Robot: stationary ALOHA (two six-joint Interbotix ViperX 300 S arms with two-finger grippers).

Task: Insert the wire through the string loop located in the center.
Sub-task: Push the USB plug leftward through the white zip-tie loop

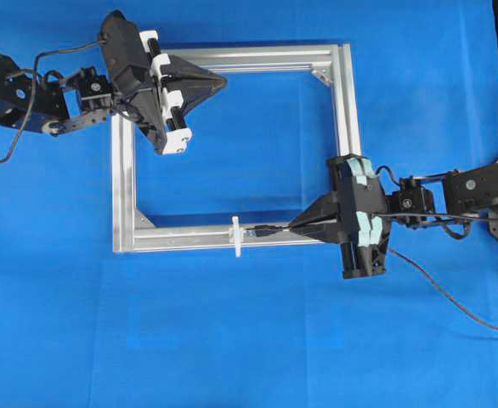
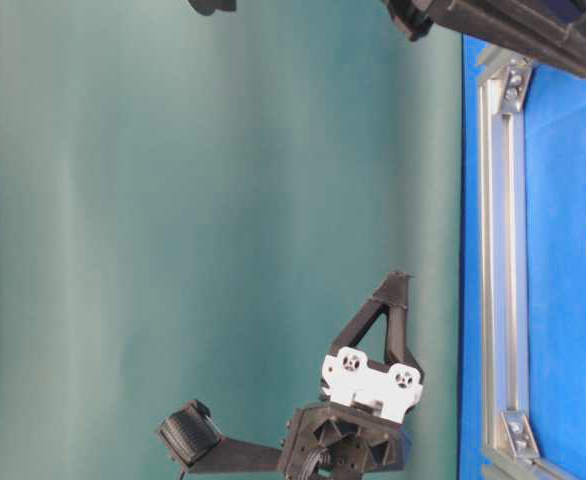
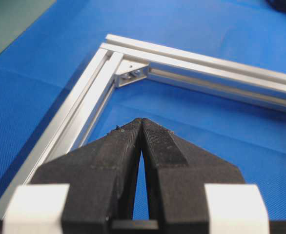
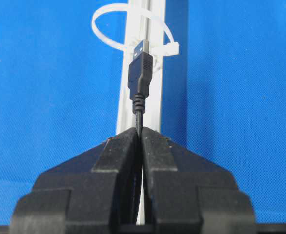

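**Plug Poised at the Loop**

Held just behind its plug by the right gripper (image 4: 140,131), fingers clamped tight on it: the wire (image 4: 139,80), metal tip level with the near edge of the string loop (image 4: 114,27) and seemingly a touch right of the ring's centre. Standing upright on the near rail of the aluminium frame (image 1: 342,102), about midway along that rail, is the loop itself; trailing away from the frame behind the right gripper, the slack cable.

Step in hand, by the look of it: final alignment before threading. Probably called for next: a small nudge toward the loop's middle, then a straight, level push along the rail.

Hovering over the frame's far left corner, the left gripper (image 3: 141,127), fingers pressed together on nothing.

Beneath the frame, a table (image 1: 249,340) draped in blue cloth; beyond the frame, a plain teal backdrop.
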